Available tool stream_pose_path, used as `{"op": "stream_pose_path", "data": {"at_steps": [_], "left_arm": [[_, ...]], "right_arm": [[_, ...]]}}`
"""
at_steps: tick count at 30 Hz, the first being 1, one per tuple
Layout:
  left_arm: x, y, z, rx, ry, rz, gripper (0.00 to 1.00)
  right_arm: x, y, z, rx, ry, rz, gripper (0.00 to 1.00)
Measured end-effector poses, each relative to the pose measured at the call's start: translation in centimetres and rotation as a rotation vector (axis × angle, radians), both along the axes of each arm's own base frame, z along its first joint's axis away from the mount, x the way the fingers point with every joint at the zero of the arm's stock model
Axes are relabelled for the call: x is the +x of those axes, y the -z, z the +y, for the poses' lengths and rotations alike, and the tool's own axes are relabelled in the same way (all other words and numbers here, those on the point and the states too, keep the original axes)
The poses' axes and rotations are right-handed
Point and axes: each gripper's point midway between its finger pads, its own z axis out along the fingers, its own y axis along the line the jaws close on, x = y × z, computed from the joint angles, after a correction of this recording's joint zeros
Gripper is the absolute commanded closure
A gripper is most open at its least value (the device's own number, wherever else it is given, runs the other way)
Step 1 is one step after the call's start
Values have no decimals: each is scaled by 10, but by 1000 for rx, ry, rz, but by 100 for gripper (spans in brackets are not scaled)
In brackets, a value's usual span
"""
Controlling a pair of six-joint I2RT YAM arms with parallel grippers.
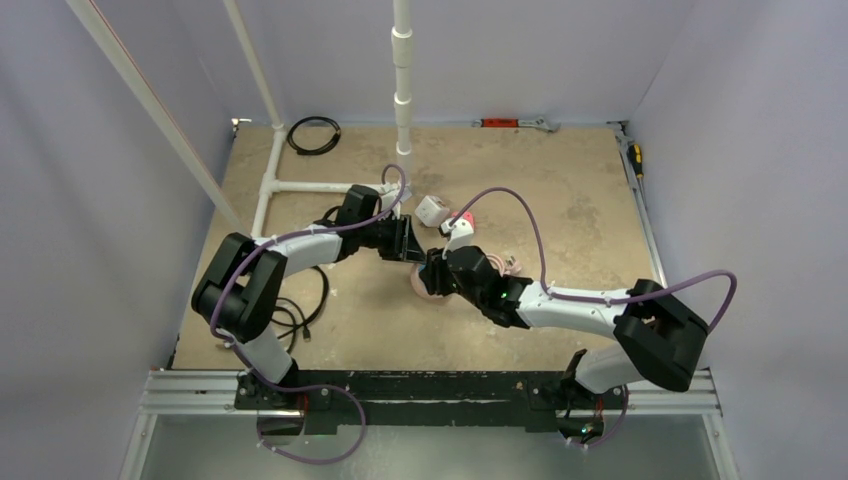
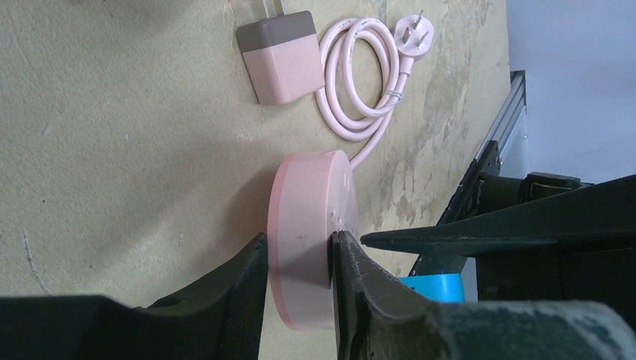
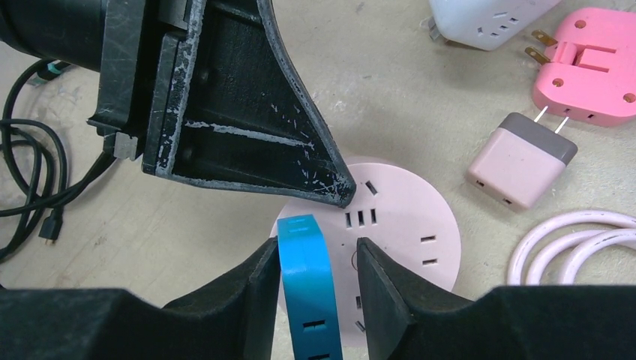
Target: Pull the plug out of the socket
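The socket (image 2: pixel 307 217), a flat round pale-pink disc with slots on its face (image 3: pixel 409 217), is held up over mid-table (image 1: pixel 424 287). My left gripper (image 2: pixel 300 240) is shut on its rim, one finger under it and one on its face; it shows in the top view (image 1: pixel 412 245). A blue plug (image 3: pixel 304 277) stands upright on the disc and also shows in the left wrist view (image 2: pixel 442 287). My right gripper (image 3: pixel 319 247) straddles the plug. Its left finger touches the plug and a gap remains on the right. The coiled pink cord (image 2: pixel 360 75) lies beside the disc.
A small square pink plug block (image 3: pixel 521 159) lies next to a hot-pink adapter (image 3: pixel 589 64) and a white adapter (image 3: pixel 487 19). Black cables (image 3: pixel 30 172) lie to the left. A white pipe frame (image 1: pixel 300 185) and a black cable coil (image 1: pixel 313 135) are at the back left.
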Motion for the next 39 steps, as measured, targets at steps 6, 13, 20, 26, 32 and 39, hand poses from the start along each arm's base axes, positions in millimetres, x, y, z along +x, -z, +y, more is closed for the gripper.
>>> {"op": "stream_pose_path", "data": {"at_steps": [6,13,20,26,32,39], "left_arm": [[0,0,0,-1,1,1,100],[-1,0,0,-1,4,5,100],[-4,1,0,0,8,17,100],[-4,1,0,-1,10,16,100],[-6,0,-2,-12,21,21,70],[-12,1,-5,-36,55,48,45]], "right_arm": [[-2,0,1,0,-13,2,60],[-4,2,2,-8,-23,5,56],[-9,9,2,-39,-27,13,64],[-12,8,6,-34,-42,9,100],[-14,6,6,-44,-60,-9,100],[-19,4,-1,-76,-87,-48,100]]}}
